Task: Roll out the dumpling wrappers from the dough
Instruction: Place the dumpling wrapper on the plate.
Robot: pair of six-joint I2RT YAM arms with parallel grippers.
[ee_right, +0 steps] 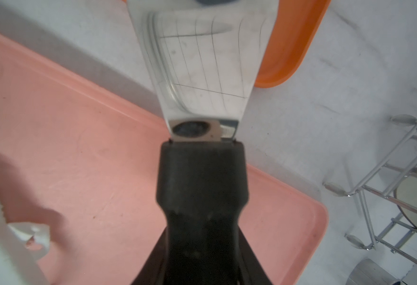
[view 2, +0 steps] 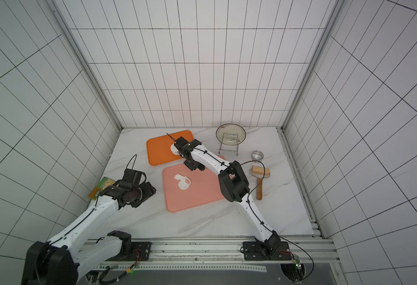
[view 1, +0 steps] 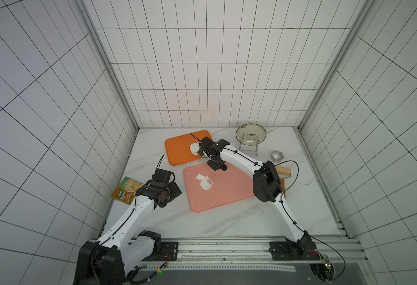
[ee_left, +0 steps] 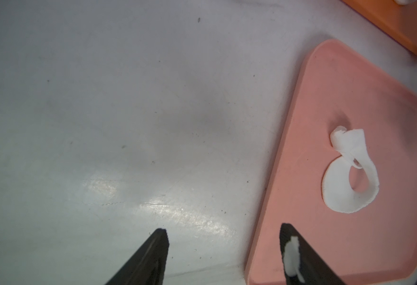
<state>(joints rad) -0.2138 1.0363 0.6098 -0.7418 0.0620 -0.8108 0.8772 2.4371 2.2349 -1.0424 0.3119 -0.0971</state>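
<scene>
Premises assessed as a robotics laboratory test cell: white tile-pattern walls (view 1: 202,74) in aluminium framing (view 1: 107,63) enclose a marble-look tabletop (view 1: 227,222), with a left robot arm (view 1: 128,217) and a right robot arm (view 1: 286,214) bolted to a near-edge rail (view 1: 227,243) beside an exposed circuit board (view 1: 326,265).

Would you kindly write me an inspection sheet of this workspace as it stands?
Surface: white marble tabletop, small dark specks.
Job's things: ragged white dough scrap with a round cutout lies on the pink tray; one round white wrapper on the orange tray.
Clutter: glass plate in a wire rack, small steel ring, wooden roller, printed food packet.
Grippers: left gripper open above the tabletop, dough smear on one finger; right gripper shut on a steel-bladed scraper with a black handle, blade reaching over the orange tray.
Cables: black cable loops loose beside the right arm's elbow.
Surroundings: white tiled walls, metal rail in front.
</scene>
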